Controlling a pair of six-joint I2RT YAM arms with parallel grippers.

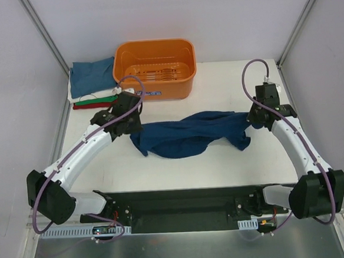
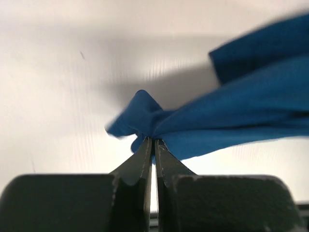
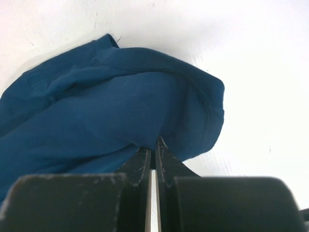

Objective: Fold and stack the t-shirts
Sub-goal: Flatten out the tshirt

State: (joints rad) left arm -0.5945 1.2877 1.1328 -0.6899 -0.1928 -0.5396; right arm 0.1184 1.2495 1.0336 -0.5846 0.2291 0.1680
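A dark navy-blue t-shirt [image 1: 187,135] hangs bunched between both arms over the middle of the table. My left gripper [image 1: 134,127] is shut on its left end; the left wrist view has the cloth [image 2: 227,121] pinched at the tips of that gripper [image 2: 154,141]. At the shirt's right end my right gripper [image 1: 251,116] is shut on a fold, and the right wrist view shows blue fabric [image 3: 111,106] pinched at the tips of that gripper [image 3: 155,144]. A stack of folded t-shirts [image 1: 92,81], teal-blue on top with white, green and red edges below, lies at the back left.
An orange plastic basket [image 1: 155,69] stands at the back centre, right of the folded stack. Grey frame posts rise at the back left [image 1: 46,37] and back right [image 1: 300,19]. The arm bases sit on a black rail [image 1: 183,208] at the near edge.
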